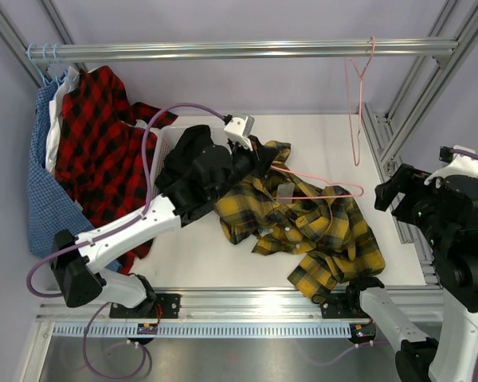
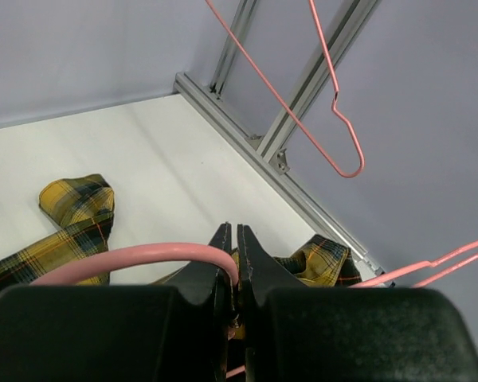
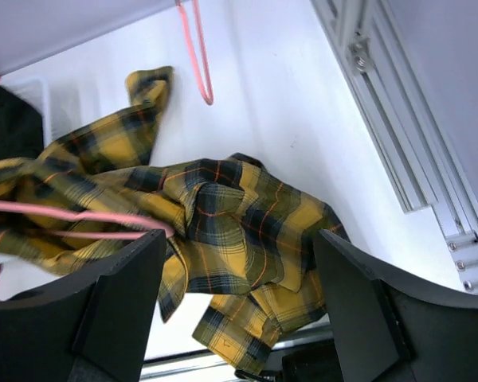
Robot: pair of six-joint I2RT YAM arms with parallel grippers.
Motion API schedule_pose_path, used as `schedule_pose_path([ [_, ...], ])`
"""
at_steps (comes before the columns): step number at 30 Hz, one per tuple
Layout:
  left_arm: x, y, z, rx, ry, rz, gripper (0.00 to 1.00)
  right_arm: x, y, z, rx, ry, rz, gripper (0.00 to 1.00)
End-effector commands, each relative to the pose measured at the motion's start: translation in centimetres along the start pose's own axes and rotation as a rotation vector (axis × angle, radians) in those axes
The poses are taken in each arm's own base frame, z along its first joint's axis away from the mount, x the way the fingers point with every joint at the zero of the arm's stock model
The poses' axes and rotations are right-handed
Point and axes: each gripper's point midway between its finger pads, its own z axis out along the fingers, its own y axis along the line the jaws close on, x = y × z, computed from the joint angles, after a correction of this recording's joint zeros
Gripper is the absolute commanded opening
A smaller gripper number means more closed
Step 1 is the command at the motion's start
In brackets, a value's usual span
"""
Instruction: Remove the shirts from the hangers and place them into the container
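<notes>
From above, the yellow plaid shirt [image 1: 319, 231] lies crumpled on the desk [image 1: 191, 247], right of centre. A pink hanger [image 1: 327, 189] is held above its upper folds. The left gripper [image 1: 259, 155] reaches in at the hanger's near end, just beside the white laundry basket [image 1: 166, 142], where the black shirt [image 1: 193, 142] seems already piled. A spare pink hanger [image 1: 355, 111] dangles bare from the rail [image 1: 239, 50]. The right gripper [image 1: 392, 197] hovers off the shirt's right edge.

The left wrist view shows the left gripper's jaws pressed together, pinching the pink hanger's wire where it curves in from the left.

In the right wrist view, the right gripper's fingers [image 3: 135, 270] are spread wide above the plaid cloth, touching nothing. The hanger wire bends back above the cloth just ahead of the left finger.

The shirt looks light, limp and easy to bunch, so it will likely drag and snag. I'd pinch a thick fold near the collar or shoulder, close to the wire. The wire itself is thin, stiff and probably slippery.
</notes>
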Motion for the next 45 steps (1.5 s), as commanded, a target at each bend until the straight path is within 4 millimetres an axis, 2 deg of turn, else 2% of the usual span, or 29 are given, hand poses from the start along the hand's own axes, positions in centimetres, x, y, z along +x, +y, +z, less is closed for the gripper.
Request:
schedule_pose_path([
  [1, -2.4, -2.0, 0.5, 0.081, -0.048, 0.022, 0.00, -0.1, 2.6, -0.1, -0.170, 0.016, -0.125, 0.84],
  [3, -1.9, -2.3, 0.8, 0.101, -0.028, 0.032, 0.00, 0.5, 5.5, 0.4, -0.331, 0.061, -0.157, 0.84],
  [6, -1.1, -3.0, 1.3, 0.143, 0.008, 0.060, 0.00, 2.1, 8.1, 1.9, -0.482, 0.141, -0.183, 0.87],
  [9, -0.5, -3.4, 1.4, 0.170, 0.038, 0.087, 0.00, 3.6, 9.3, 3.7, -0.555, 0.197, -0.200, 0.88],
  [10, -0.3, -4.0, 1.2, 0.201, 0.052, 0.094, 0.00, 3.9, 9.4, 4.1, -0.564, 0.211, -0.206, 0.87],
  [15, 0.0, -3.9, 1.5, 0.198, 0.076, 0.117, 0.00, 7.4, 11.3, 5.1, -0.644, 0.337, -0.286, 0.80],
  [18, -0.5, -4.2, 1.7, 0.202, 0.069, 0.122, 0.00, 9.2, 11.9, 5.6, -0.657, 0.393, -0.322, 0.69],
  [21, -0.8, -4.1, 1.8, 0.192, 0.061, 0.123, 0.00, 9.9, 11.8, 5.8, -0.658, 0.417, -0.332, 0.55],
  [22, -0.9, -4.0, 1.8, 0.189, 0.059, 0.124, 0.00, 10.0, 11.7, 5.8, -0.651, 0.420, -0.333, 0.48],
  [23, -1.0, -4.0, 1.8, 0.186, 0.057, 0.127, 0.00, 10.0, 11.5, 5.8, -0.641, 0.422, -0.336, 0.34],
  [26, -0.7, -3.5, 1.8, 0.171, 0.064, 0.134, 0.01, 9.6, 11.2, 5.0, -0.640, 0.402, -0.335, 0.09],
  [28, -0.5, -3.2, 1.7, 0.164, 0.074, 0.135, 0.11, 9.4, 11.1, 4.2, -0.644, 0.389, -0.332, 0.03],
  [31, -0.5, -2.5, 1.5, 0.145, 0.087, 0.122, 0.50, 8.8, 10.9, 2.7, -0.662, 0.369, -0.325, 0.00],
  [32, -0.9, -2.2, 1.3, 0.137, 0.079, 0.110, 0.79, 8.6, 10.8, 1.9, -0.673, 0.352, -0.319, 0.00],
  [34, -0.8, -1.8, 1.0, 0.126, 0.095, 0.107, 0.95, 8.1, 10.8, 0.7, -0.690, 0.333, -0.310, 0.00],
  [35, -1.1, -1.6, 0.8, 0.120, 0.089, 0.105, 0.99, 8.4, 10.7, 0.1, -0.697, 0.345, -0.298, 0.00],
  [40, -2.6, 0.0, -0.5, 0.056, 0.062, 0.095, 0.99, 8.2, 9.8, -2.4, -0.696, 0.328, -0.269, 0.00],
  [41, -3.3, 0.2, -1.2, 0.048, 0.043, 0.087, 0.99, 7.9, 9.5, -3.0, -0.684, 0.324, -0.264, 0.00],
  [45, -3.5, 2.4, -3.1, -0.034, 0.027, 0.108, 0.99, 5.8, 8.9, -4.3, -0.641, 0.268, -0.262, 0.00],
])
